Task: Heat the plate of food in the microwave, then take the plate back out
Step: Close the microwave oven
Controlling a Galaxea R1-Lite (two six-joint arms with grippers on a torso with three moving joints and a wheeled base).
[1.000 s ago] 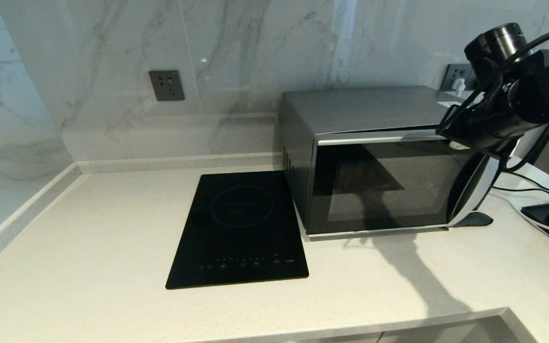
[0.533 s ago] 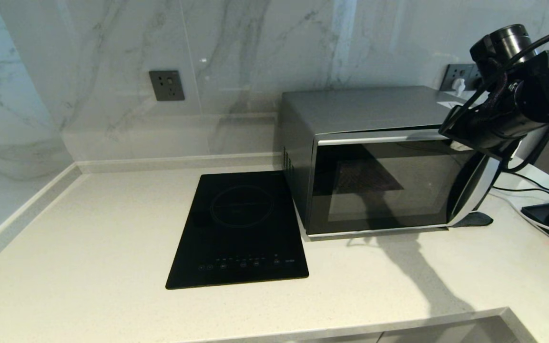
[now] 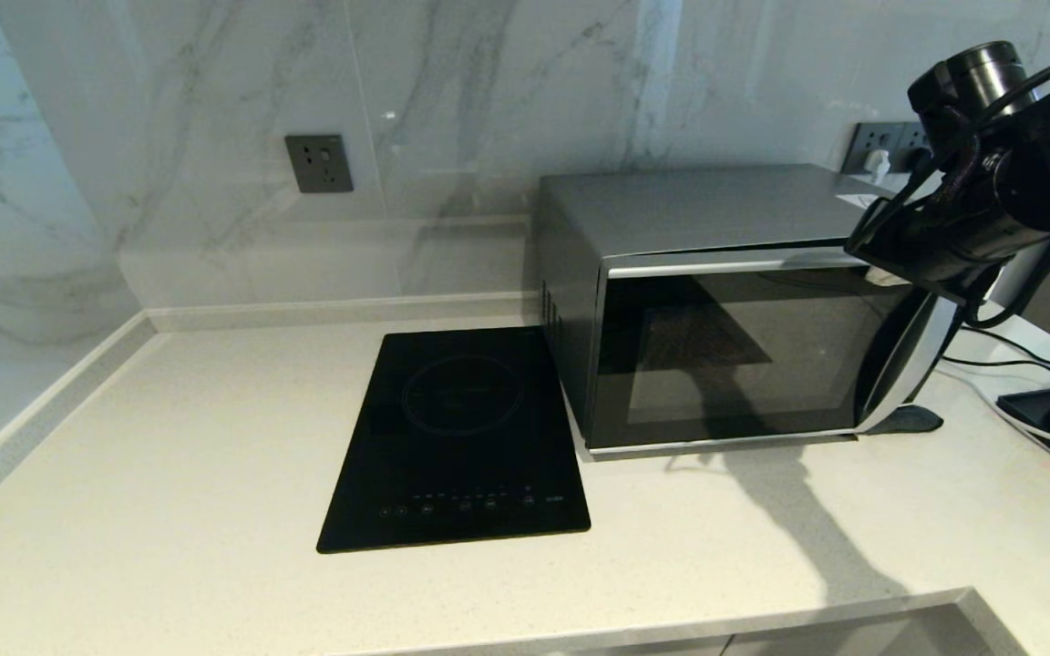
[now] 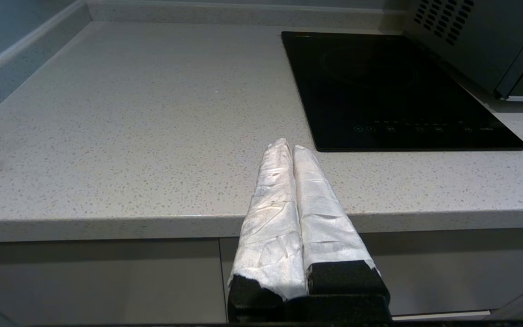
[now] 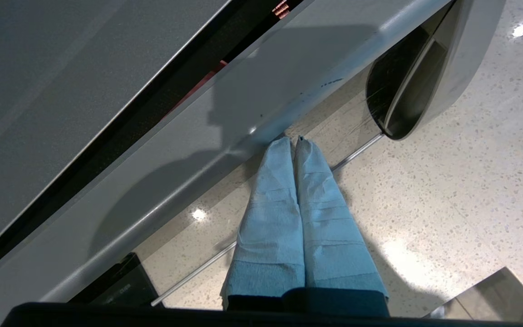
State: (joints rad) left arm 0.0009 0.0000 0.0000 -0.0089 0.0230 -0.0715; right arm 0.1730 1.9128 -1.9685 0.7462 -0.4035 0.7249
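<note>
- Silver-grey boxy microwave (image 3: 716, 301) with dark glass door stands on the pale speckled stone counter (image 3: 169, 474), against the marble wall toward the right. Door looks not quite flush: the right wrist view shows a dark gap along its top edge.
- Curved silver handle (image 3: 912, 360) runs down the door's right side.
- Right gripper (image 5: 294, 140), fingers wrapped in blue tape, sits high at the door's top front edge, just beside the handle's upper end. Fingers pressed together with nothing between them; tips at or touching the door's silver rim, contact cannot be told for sure.
- Right arm (image 3: 981, 200) reaches in from the right, covering the microwave's upper right corner in the head view.
- Left gripper (image 4: 292, 147), white-taped fingers closed flat against each other and holding nothing, hangs at the counter's front edge, well apart from the microwave.
- Flat black glass induction hob (image 3: 461, 437) lies just left of the microwave.
- Plate of food: not visible in any view; the dark door glass does not reveal the inside.
- Grey wall socket (image 3: 318, 163) above the hob.
</note>
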